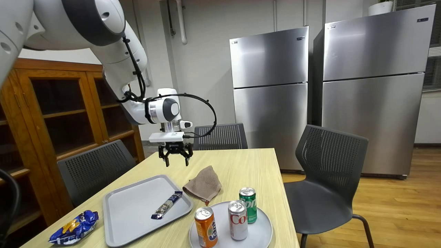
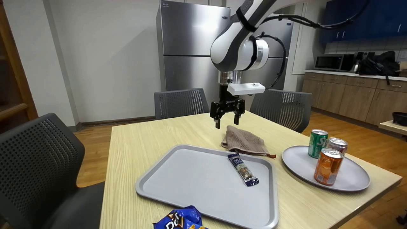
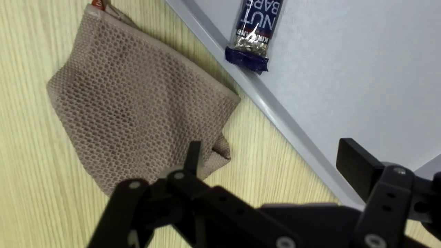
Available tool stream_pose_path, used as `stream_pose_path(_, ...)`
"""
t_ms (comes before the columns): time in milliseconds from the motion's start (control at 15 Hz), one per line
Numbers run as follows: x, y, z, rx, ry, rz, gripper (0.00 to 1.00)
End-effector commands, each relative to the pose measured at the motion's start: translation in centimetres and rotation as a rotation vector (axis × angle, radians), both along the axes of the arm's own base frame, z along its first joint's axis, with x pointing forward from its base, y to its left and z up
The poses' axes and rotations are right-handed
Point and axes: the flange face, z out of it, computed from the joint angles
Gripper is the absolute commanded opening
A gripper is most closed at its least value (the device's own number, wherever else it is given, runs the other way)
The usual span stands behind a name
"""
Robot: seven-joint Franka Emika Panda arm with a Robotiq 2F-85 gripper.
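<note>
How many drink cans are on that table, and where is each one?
3, all upright on the round plate: in an exterior view, the orange can at left, the silver can in the middle and the green can at right, farther back. None seems hidden.

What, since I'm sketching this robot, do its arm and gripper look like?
The arm is white and rounded with dark grey bands; black cables are strapped along it. Past a silver collar and white box, the gripper is black, with two jointed, block-tipped fingers.
</note>
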Motion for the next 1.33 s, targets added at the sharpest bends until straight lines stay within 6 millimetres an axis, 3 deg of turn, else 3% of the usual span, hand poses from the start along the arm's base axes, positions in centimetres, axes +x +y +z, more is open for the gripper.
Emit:
stream_pose_path(0,-1.4,-0.6,0.8,0.002,-0.027,-0.07,1.0)
stream_pose_path(933,-6.6,-1.1,-3.6,-0.001,0.02,-0.196,1.0)
stream_pose_path(1267,-8.3,-0.4,-5.0,-0.014,0.048,-0.212,1.0)
